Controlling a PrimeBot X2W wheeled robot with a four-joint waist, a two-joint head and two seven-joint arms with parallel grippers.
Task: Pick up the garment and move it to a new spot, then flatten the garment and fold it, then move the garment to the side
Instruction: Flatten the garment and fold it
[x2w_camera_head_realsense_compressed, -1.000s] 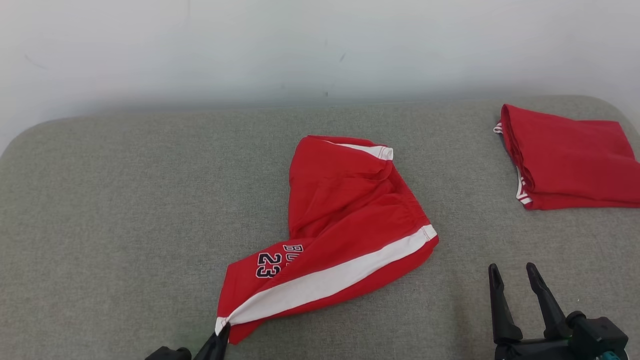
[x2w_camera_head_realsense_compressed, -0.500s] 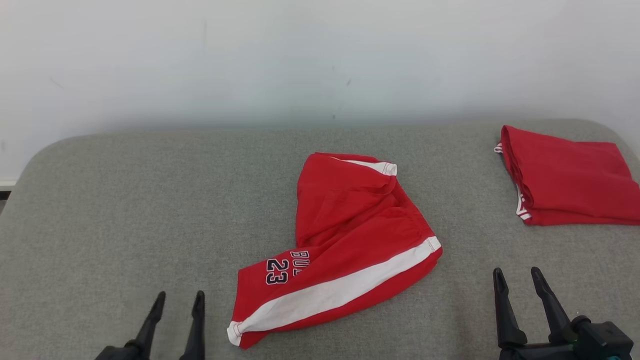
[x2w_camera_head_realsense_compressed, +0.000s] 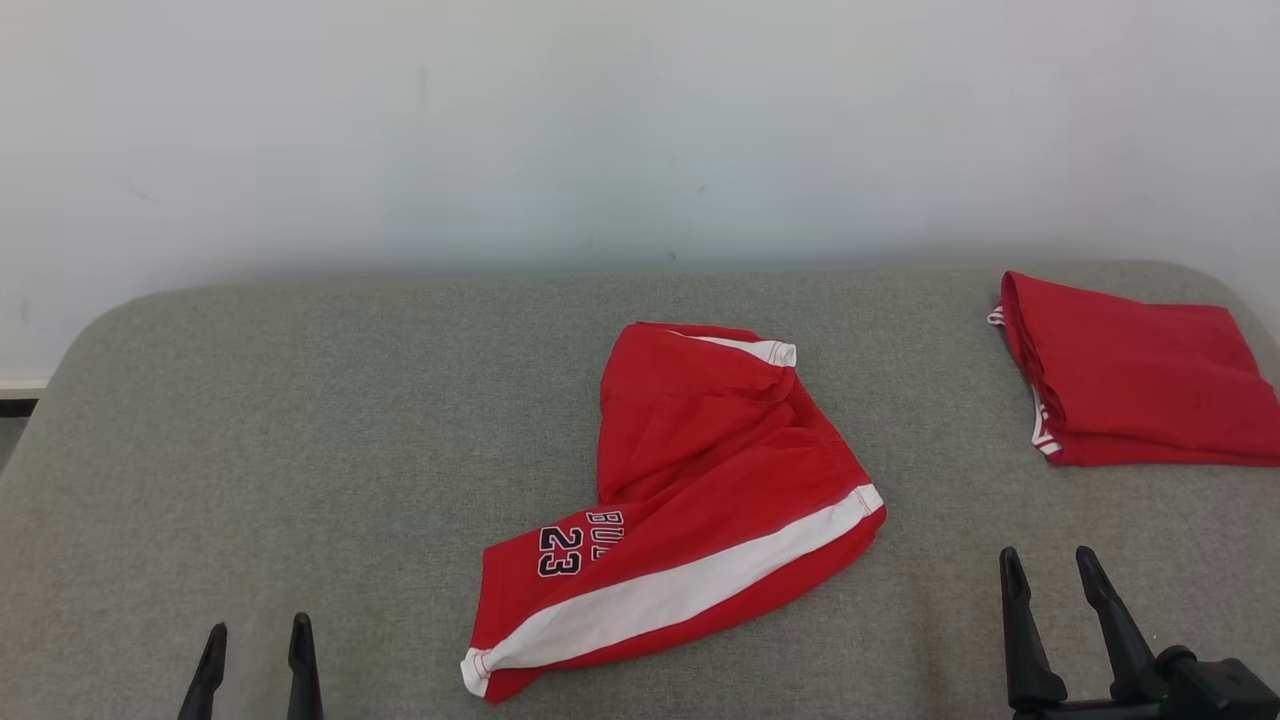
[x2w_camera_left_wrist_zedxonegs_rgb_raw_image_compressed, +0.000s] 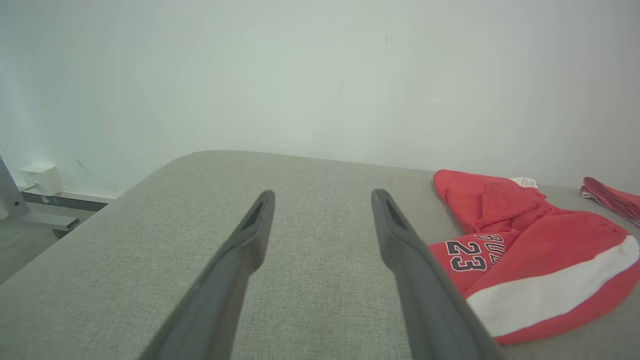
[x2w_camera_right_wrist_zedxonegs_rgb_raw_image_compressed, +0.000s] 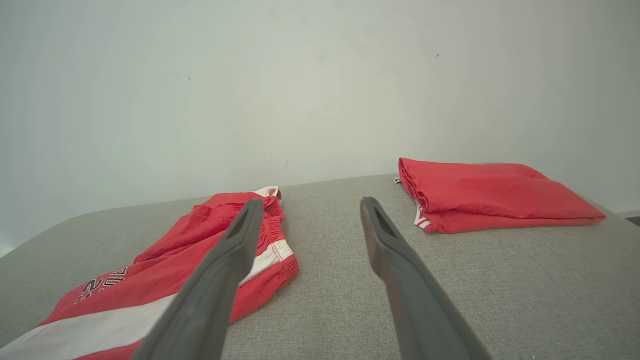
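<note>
Head view, nearest first: my left hand (x2w_camera_head_realsense_compressed: 259, 625) sits at the lower left edge with its two fingers spread wide and nothing between them, hovering over bare bench (x2w_camera_head_realsense_compressed: 300, 420). My right hand (x2w_camera_head_realsense_compressed: 1047, 552) is at the lower right, fingers just as wide apart and empty too. Neither one touches cloth.

Between them and a little further out lies the garment (x2w_camera_head_realsense_compressed: 700, 470), a pair of red shorts heaped in the middle of the bench. One leg runs toward me and to the left, showing the white stripe (x2w_camera_head_realsense_compressed: 680, 585) and the number 23 (x2w_camera_head_realsense_compressed: 560, 551). The rest is bunched and folded back on itself toward the far side.

As I read it, the shorts are at their new spot and flattening is the step in hand. I would bring the left hand in low to the near-left hem corner, where the stripe ends, and send the right hand to the waistband end near the stripe's right tip. Each pinch should take both layers at the very edge. Then I would draw the two apart along the bench, lifting only enough for the bunched far part to slide out instead of dragging the whole heap.

Further off at the right, a folded red garment (x2w_camera_head_realsense_compressed: 1140, 385) lies well apart from the shorts, and I want my right arm to stay clear of it. Beyond is the pale wall (x2w_camera_head_realsense_compressed: 600, 130).
</note>
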